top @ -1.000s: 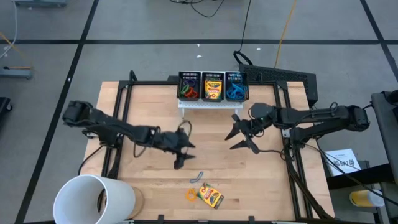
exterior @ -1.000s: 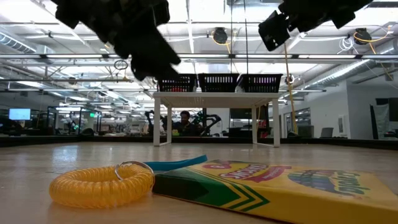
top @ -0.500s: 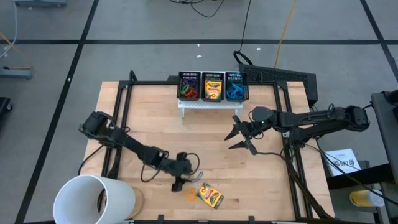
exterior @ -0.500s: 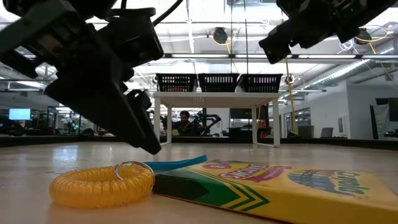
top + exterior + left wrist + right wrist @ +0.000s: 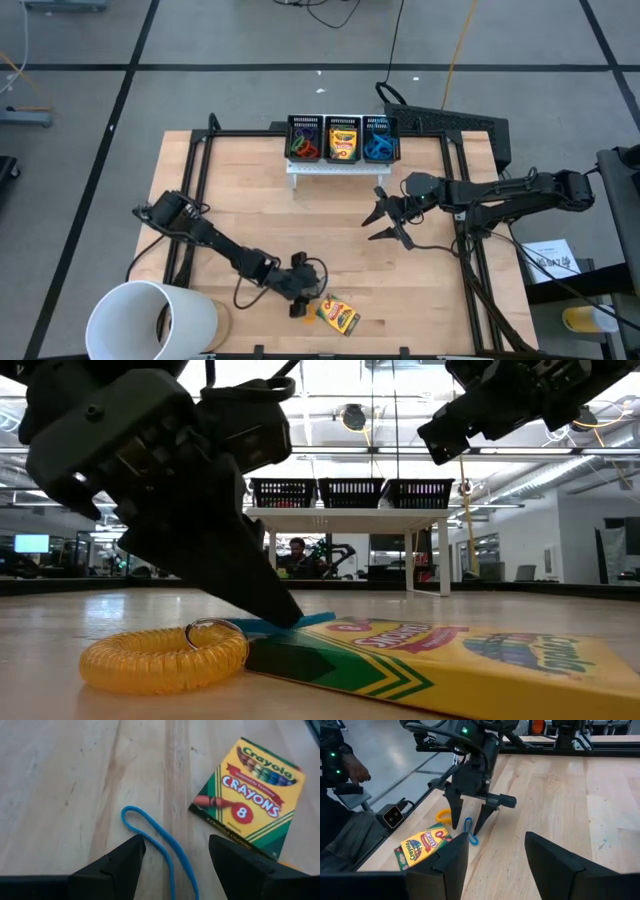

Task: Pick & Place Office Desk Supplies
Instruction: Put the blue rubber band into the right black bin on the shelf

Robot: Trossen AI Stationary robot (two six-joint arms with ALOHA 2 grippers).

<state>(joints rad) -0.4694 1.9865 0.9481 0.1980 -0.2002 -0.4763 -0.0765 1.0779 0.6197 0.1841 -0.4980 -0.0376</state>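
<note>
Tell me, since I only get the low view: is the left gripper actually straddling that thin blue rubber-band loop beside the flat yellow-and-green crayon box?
Observer: Yes. The left wrist view shows the left gripper open, with the thin blue rubber-band loop lying on the wood between its fingers, not yet pinched.
Operator: Does the crayon box touch the loop?
Observer: No. In that view bare wood shows between the loop and the flat yellow-and-green crayon box.
Operator: Where is the other arm?
Observer: The high view shows the right gripper open and empty above the table's right side, well away from these.

Rubber band [image 5: 160,847] beside crayon box [image 5: 247,805]
</note>
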